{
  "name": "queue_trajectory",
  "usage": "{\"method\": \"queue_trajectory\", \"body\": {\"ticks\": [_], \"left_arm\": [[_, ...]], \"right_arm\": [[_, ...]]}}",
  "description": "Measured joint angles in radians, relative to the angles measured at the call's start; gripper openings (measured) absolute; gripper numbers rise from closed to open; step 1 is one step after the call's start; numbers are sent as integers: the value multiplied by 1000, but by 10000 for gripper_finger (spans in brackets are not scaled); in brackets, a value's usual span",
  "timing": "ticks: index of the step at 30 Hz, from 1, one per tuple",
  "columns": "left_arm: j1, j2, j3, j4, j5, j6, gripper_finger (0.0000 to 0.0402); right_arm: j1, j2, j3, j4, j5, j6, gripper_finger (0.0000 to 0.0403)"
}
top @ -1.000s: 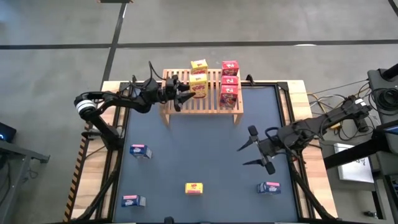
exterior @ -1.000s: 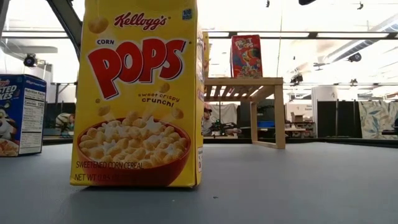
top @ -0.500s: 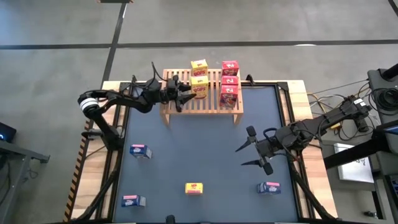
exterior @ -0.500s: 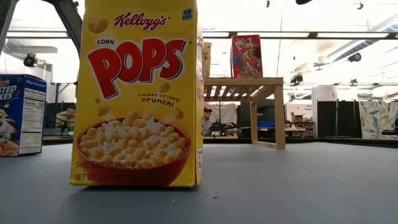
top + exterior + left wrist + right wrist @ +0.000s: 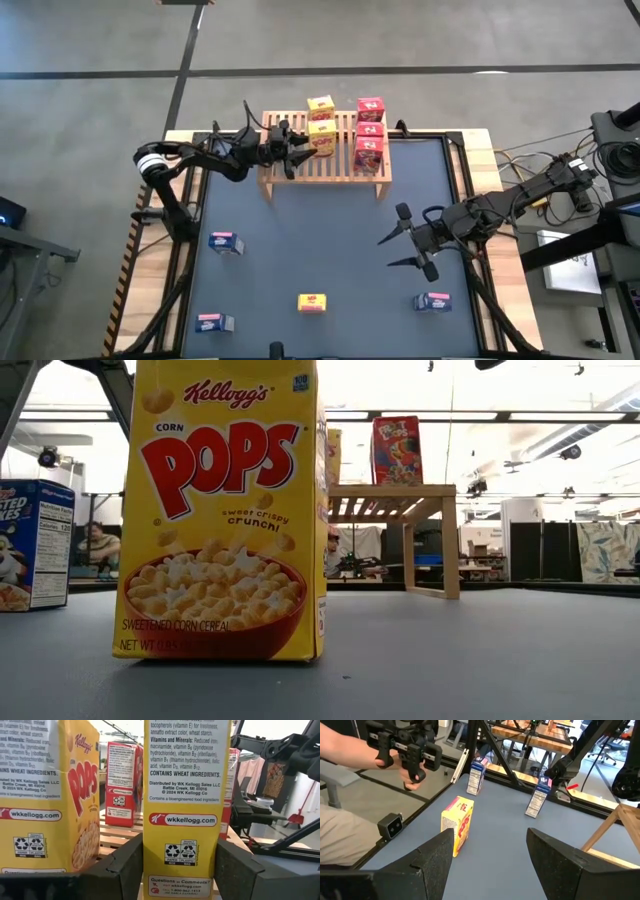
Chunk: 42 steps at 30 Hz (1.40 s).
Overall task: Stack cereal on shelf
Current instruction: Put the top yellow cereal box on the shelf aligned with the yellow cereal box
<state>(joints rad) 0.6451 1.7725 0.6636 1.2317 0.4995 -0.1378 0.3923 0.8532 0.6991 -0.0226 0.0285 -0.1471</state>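
Now, left hand (image 5: 300, 150): over the shelf's left part, fingers (image 5: 125, 865) pressed on either side of a yellow cereal box (image 5: 186, 805); the box stands upright between them on the slats
Held box: second yellow box (image 5: 323, 141) on the shelf, just in front of another yellow box (image 5: 320, 107) at the back edge; the left wrist view shows a yellow neighbour (image 5: 45, 795) close beside it
Shelf (image 5: 340, 168): light wooden slatted rack at the far side of the table (image 5: 330, 240); three red boxes (image 5: 369, 131) stand in a row on its right part, front to back
Right hand (image 5: 405, 238): above the table's right half, well apart from the shelf, fingers (image 5: 555, 860) spread wide with nothing between them
Loose boxes on the table: a blue box (image 5: 225, 242) at the left; a second blue box (image 5: 213, 323) near the front-left corner; a yellow box (image 5: 313, 302) at the front middle; a third blue box (image 5: 432, 301) at the front right, near the right hand
Beyond the table: a person's hand (image 5: 395, 757) grips a dark controller, seen in the right wrist view
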Motion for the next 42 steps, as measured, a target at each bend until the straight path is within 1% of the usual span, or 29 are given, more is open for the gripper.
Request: {"method": "queue_trajectory", "body": {"ticks": [10,19,21,25,29,31,35,42], "left_arm": [[10,-6,-1,-7,4,-27,241],[22,-60,-6,-70,7,-38,252],[29,-81,-7,-114,7,-29,252],[43,-131,-7,-245,6,39,252],[54,-211,-8,-399,-4,63,252],[55,-265,-10,-475,-9,83,252],[54,-376,-9,-568,-20,101,252],[54,-570,-8,-778,-28,153,252]], "right_arm": [[0,2,0,1,0,6,237],[0,2,0,-5,-2,29,238],[0,2,0,-8,-3,31,237],[0,2,0,-15,-3,34,239],[0,5,0,-16,-2,32,239],[0,9,0,-16,-2,24,237],[0,25,0,-1,-2,19,235],[0,48,0,6,-2,20,234]]}}
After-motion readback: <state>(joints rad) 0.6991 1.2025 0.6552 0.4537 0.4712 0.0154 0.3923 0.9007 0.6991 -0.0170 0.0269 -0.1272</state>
